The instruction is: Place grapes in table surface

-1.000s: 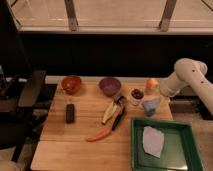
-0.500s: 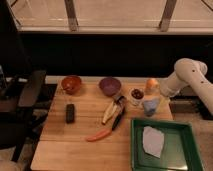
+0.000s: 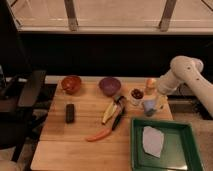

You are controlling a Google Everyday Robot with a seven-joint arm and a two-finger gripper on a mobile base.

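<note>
One gripper [image 3: 158, 100], at the end of the white robot arm [image 3: 181, 71], hangs low over the right edge of the light-brown wooden plank table surface [image 3: 75, 145]. How wide it stands, and whether it has hold of anything, cannot be told.

Just to its left stands a small light-blue cup [image 3: 149, 106]. Behind that is an upright peach-orange object [image 3: 150, 84] whose kind is unclear.

The small bunch of dark reddish-purple grapes [image 3: 136, 93] sits left of the cup, towards the back right of the table. It lies between the arm and a round purple bowl [image 3: 109, 85]. The grapes rest on something pale (a small holder, perhaps, though it cannot be made out), apart from the gripper.

In front of the purple bowl lies a yellow banana [image 3: 109, 112], with a dark, slender object [image 3: 119, 114] right beside it. Nearer the front edge, an orange carrot [image 3: 99, 135] lies at a slant.

A black rectangular block [image 3: 70, 113] rests on the left part of the table. A round orange-red bowl [image 3: 71, 84] stands behind it, near the back edge.

At the front right corner sits a green rectangular tray [image 3: 186, 150], and a white, crumpled-looking sheet [image 3: 152, 141] lies inside it.

A dark chair [image 3: 27, 92] stands off the table's left side.
</note>
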